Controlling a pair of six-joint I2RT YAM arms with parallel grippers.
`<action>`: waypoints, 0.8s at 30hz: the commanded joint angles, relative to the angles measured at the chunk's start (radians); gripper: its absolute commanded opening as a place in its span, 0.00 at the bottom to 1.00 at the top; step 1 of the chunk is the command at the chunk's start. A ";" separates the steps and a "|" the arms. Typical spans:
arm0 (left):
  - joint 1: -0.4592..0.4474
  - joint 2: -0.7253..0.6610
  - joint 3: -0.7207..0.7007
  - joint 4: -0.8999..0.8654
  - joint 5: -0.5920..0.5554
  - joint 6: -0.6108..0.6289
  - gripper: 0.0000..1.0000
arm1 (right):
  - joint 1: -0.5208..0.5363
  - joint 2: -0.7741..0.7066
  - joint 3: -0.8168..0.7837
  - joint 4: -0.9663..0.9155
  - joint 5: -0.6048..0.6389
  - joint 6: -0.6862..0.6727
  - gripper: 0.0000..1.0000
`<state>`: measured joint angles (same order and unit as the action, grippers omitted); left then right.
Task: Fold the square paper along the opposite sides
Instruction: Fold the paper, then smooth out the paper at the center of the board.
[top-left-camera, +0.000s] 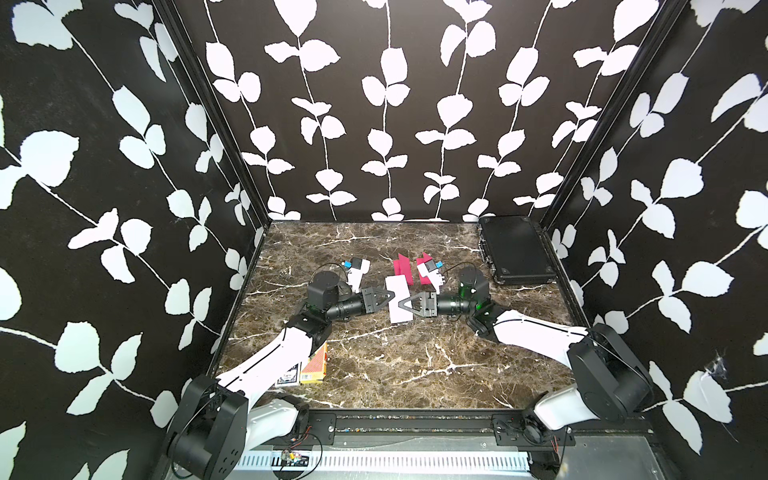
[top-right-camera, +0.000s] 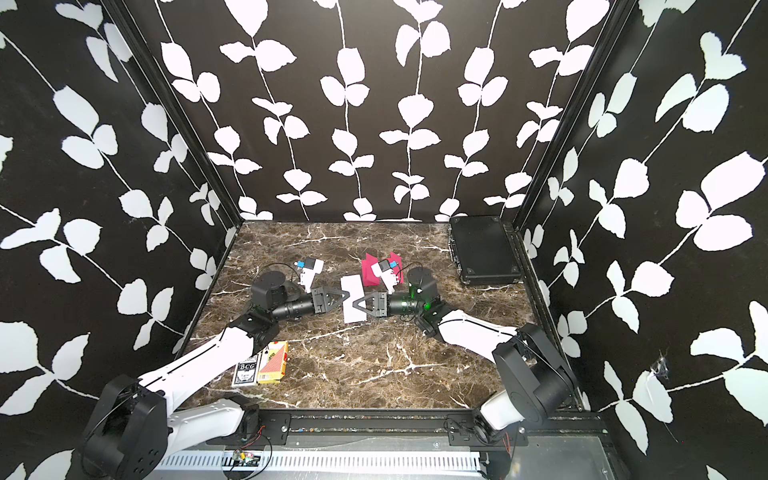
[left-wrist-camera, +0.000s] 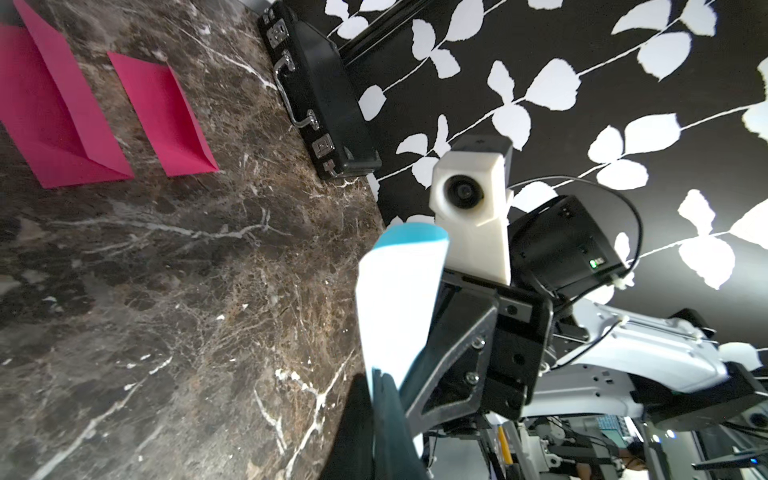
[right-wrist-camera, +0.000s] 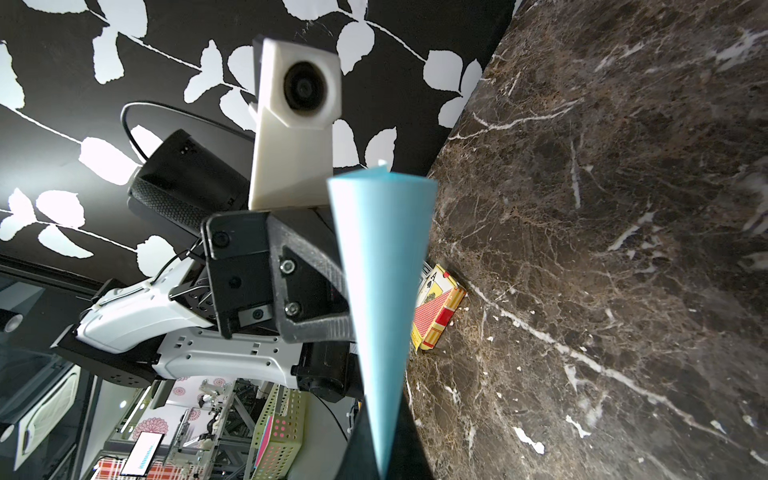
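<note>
While both arms reach toward each other across the table (top-left-camera: 415, 365), the paper (top-left-camera: 398, 289) sits between them at the centre of the frame in both top views. It shows there as a white rectangle, longer up the frame than across it. The top views do not show whether it touches the table.

1. Left gripper (top-left-camera: 391, 296): it enters from the left of the frame, and its tip meets the left edge of the paper. In the left wrist view the jaws are clamped together on the paper, which rises out of them as a curved white sheet with a blue rim.
2. Right gripper (top-left-camera: 400, 304): it enters from the right of the frame, and its tip lies over the lower half of the paper. In the right wrist view the jaws stand narrow, with the blue face of the paper pinched between them.
3. The 2 tips sit just beside each other, the left one slightly higher in the frame.

Other items on the table:
- 2 pink folded sheets (top-left-camera: 404, 270) lie just above the paper in the frame, partly hidden by the right wrist camera.
- 1 black case (top-left-camera: 515, 249) lies in the upper right corner of the table.
- 2 card boxes (top-left-camera: 313, 365) lie side by side at the lower left, partly under the left arm.
</note>
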<state>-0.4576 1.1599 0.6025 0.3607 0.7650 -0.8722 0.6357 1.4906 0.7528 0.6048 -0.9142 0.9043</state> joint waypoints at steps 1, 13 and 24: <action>-0.002 -0.024 0.032 -0.043 0.006 0.038 0.00 | 0.001 -0.019 0.049 0.030 0.006 -0.004 0.19; -0.004 0.088 0.069 -0.246 -0.038 0.162 0.00 | 0.027 -0.427 -0.262 -0.197 0.549 -0.585 0.46; -0.013 0.369 -0.031 -0.055 -0.079 0.163 0.00 | 0.133 -0.211 -0.340 0.046 0.649 -0.956 0.27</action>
<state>-0.4644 1.5253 0.5831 0.2356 0.6994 -0.7380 0.7593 1.2167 0.4316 0.5037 -0.2943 0.0433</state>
